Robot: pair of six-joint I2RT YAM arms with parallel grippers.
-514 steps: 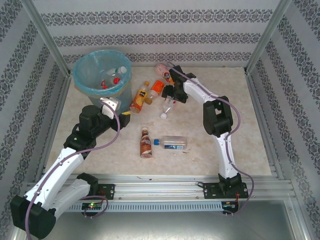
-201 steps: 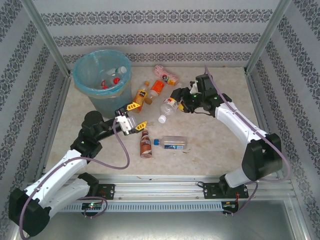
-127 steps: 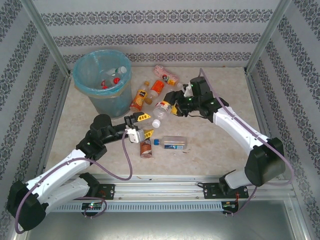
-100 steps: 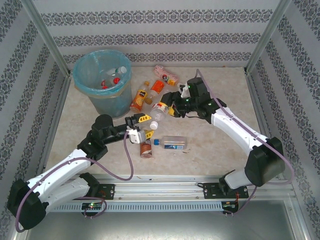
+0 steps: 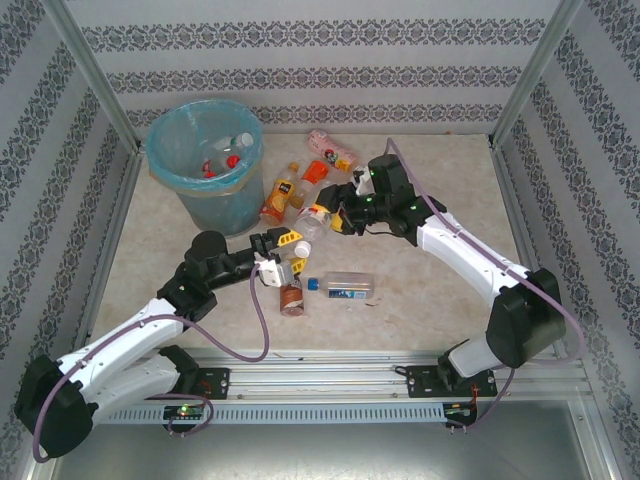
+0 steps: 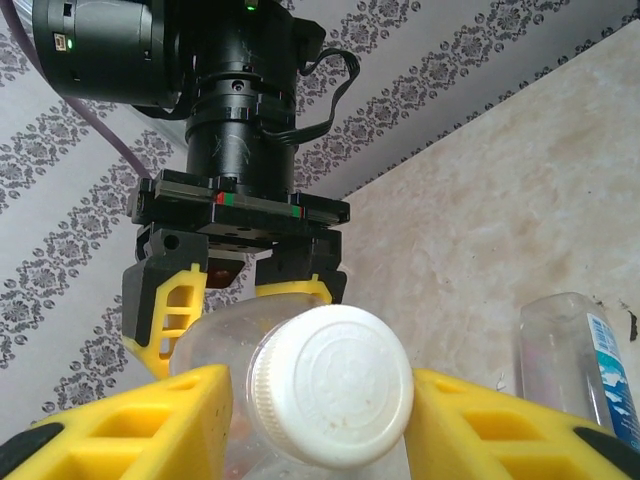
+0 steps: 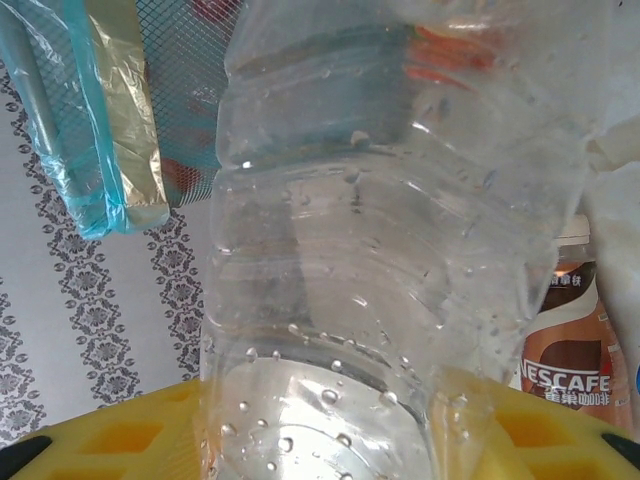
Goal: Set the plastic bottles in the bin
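Held a clear bottle off the surface near its middle, pinched round the body by the right tool, with the white cap turned toward the left tool. Flanked that cap with the left tool's yellow fingers, close on both sides; impossible to tell whether pinching yet. Looked like a handover, meant for the bin at the far-left corner, on the left arm's side. Left a brown bottle and a blue-capped bottle lying toward the near edge, orange-labelled bottles just beside the bin, a few inside it.
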